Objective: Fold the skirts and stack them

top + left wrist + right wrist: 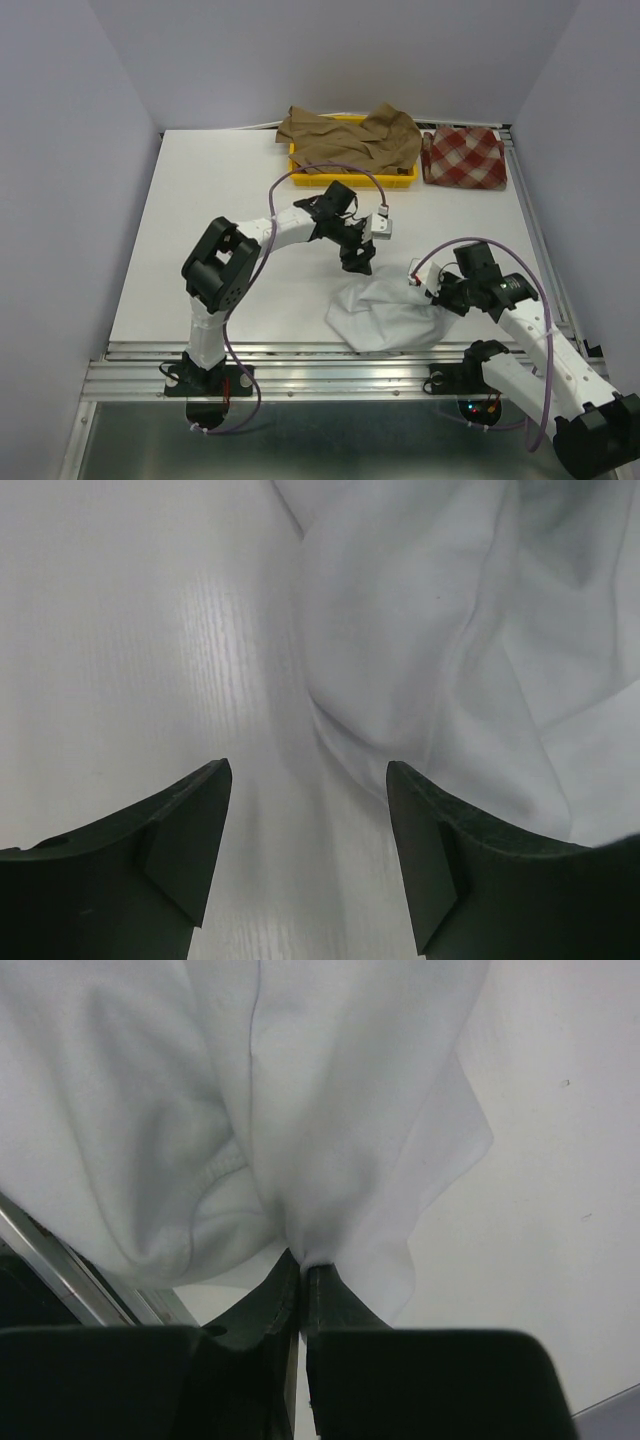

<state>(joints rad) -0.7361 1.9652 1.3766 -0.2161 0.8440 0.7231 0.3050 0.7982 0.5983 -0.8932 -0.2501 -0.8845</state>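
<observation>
The white skirt (385, 315) lies crumpled near the front edge of the table, between the two arms. My right gripper (303, 1263) is shut on a fold of the white skirt (250, 1110), at its right side (440, 293). My left gripper (308, 780) hangs open just above the table at the skirt's upper left edge (430, 640), nothing between its fingers. In the top view the left gripper (357, 265) points down at that edge. The tan-brown skirt (350, 138) lies over a yellow tray at the back. The red-and-beige checked skirt (463, 157) sits folded to the tray's right.
The yellow tray (350, 177) stands at the back of the table, mostly covered by the tan-brown skirt. A metal rail (300, 350) runs along the table's front edge, just under the white skirt.
</observation>
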